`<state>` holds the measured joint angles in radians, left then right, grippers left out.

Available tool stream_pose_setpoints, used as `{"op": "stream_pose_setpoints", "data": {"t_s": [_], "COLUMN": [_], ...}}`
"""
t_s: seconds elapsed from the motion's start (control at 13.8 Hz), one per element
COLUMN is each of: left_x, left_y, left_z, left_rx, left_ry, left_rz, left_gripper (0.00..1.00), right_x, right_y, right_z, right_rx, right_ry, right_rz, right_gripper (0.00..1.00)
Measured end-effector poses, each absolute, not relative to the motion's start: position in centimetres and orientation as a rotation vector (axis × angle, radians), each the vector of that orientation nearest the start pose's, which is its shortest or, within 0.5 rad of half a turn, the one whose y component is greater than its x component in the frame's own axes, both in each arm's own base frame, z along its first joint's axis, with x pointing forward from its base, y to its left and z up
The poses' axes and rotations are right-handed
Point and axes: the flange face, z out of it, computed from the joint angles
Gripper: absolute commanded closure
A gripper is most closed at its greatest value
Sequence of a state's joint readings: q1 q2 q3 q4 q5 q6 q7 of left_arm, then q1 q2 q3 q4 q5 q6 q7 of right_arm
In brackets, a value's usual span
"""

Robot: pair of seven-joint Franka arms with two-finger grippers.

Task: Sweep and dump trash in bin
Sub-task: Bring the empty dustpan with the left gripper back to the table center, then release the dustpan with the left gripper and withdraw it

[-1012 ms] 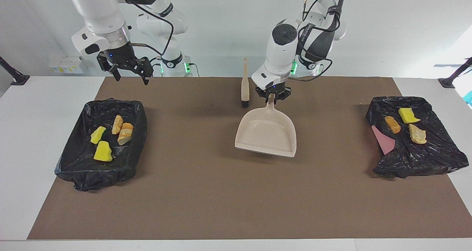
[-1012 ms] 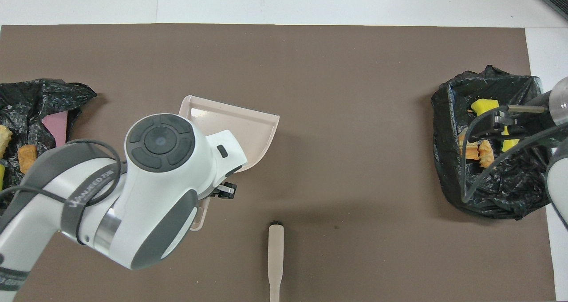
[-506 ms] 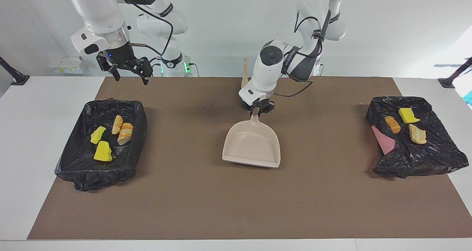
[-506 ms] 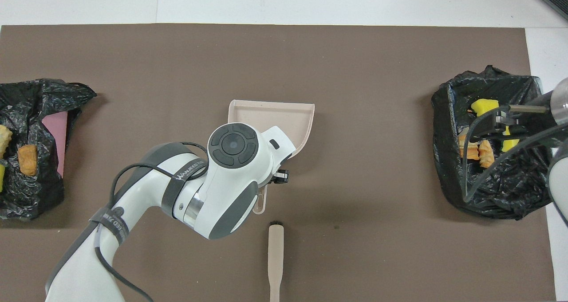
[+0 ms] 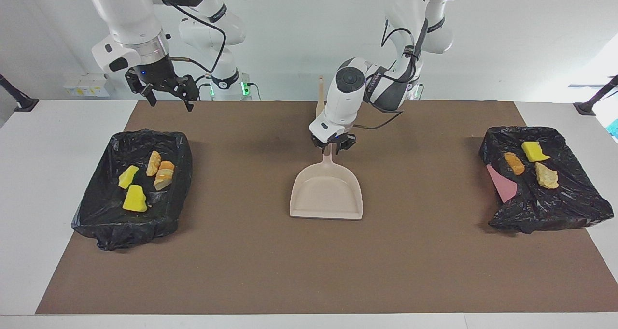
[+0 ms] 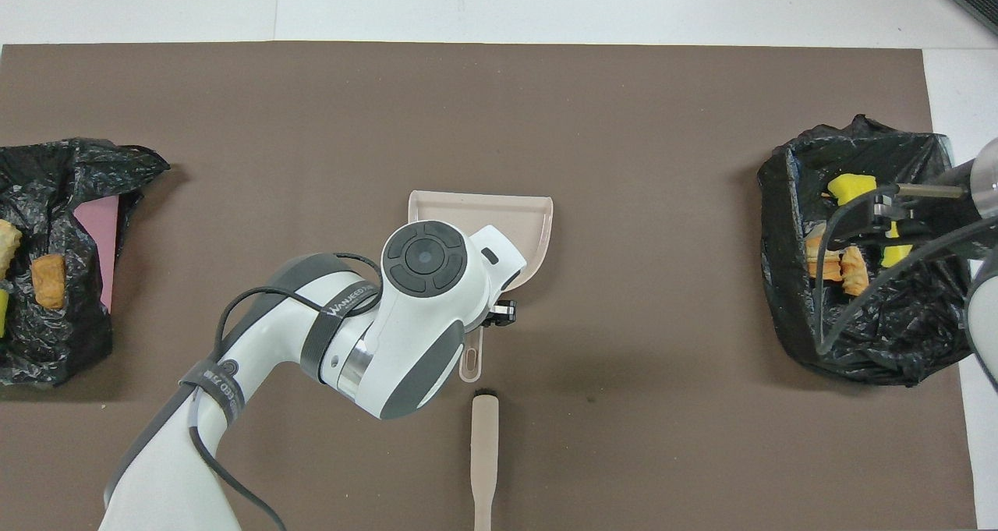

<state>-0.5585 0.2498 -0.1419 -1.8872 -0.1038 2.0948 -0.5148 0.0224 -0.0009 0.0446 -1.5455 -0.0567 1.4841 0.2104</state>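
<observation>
Lying split between two black-lined bins, all seven scraps

Lying in the bins at the two ends of the tabletop (image 5: pixel 309 271), the trash counts seven pieces. The bin (image 5: pixel 133 189) toward the right arm's end holds four: two yellow sponge chunks (image 5: pixel 134 198) and two tan bread lumps (image 5: pixel 164 173). The bin (image 5: pixel 543 179) toward the left arm's end holds three: one yellow chunk (image 5: pixel 534 151), one orange-brown lump (image 5: pixel 514 163) and one beige lump (image 5: pixel 546 175); a pink patch shows where its liner has slipped. In the overhead view this bin is cut off at the edge, and the other bin's scraps are partly covered by the right arm's cables.

One beige dustpan (image 5: pixel 327 193) lies flat at the middle of the brown mat, its mouth away from the robots. The left claw (image 5: pixel 332 144) sits at the handle; whether its fingers grip or have let go I cannot tell, and the overhead view hides them under the arm. One brush (image 6: pixel 484 461) lies nearer to the robots than the dustpan, its head partly hidden in the facing view.

The right claw (image 5: pixel 170 96) waits over the mat's edge, near its bin, fingers spread and empty.
</observation>
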Motion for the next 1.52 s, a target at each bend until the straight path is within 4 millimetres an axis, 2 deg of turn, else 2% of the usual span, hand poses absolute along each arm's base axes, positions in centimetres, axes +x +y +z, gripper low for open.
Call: {"op": "stream_pose_setpoints", "data": {"t_s": [0.22,0.36,0.58,0.79,0.94,1.16,1.52], "left_x": [48.5,50.9,53.7,56.2,57.7,59.4,61.2], "left_y": [-37.5,-34.7,-30.6,-25.8,-22.7,-18.1,-9.1], "left_z": [38.9,40.7,44.5,48.4,50.2,51.8,54.2], "left_rx": [-3.23,-3.252,-3.279,-3.291,-3.287,-3.27,-3.244], "left_ry": [0.137,0.047,-0.045,-0.017,0.01,0.084,0.138], "left_rz": [0.12,0.066,-0.049,-0.171,-0.215,-0.215,-0.202], "left_gripper": [0.0,0.0,0.0,0.0,0.0,0.0,0.0], "right_x": [54.4,54.4,54.4,54.4,54.4,54.4,54.4], "right_y": [3.0,3.0,2.9,2.7,2.7,2.6,2.6], "right_z": [63.0,63.0,63.0,63.0,63.0,63.0,63.0], "right_rx": [-3.196,-3.196,-3.196,-3.196,-3.197,-3.197,-3.197], "right_ry": [0.236,0.236,0.237,0.229,0.225,0.225,0.225], "right_rz": [0.083,0.083,0.083,0.084,0.084,0.084,0.084], "right_gripper": [0.0,0.0,0.0,0.0,0.0,0.0,0.0]}}
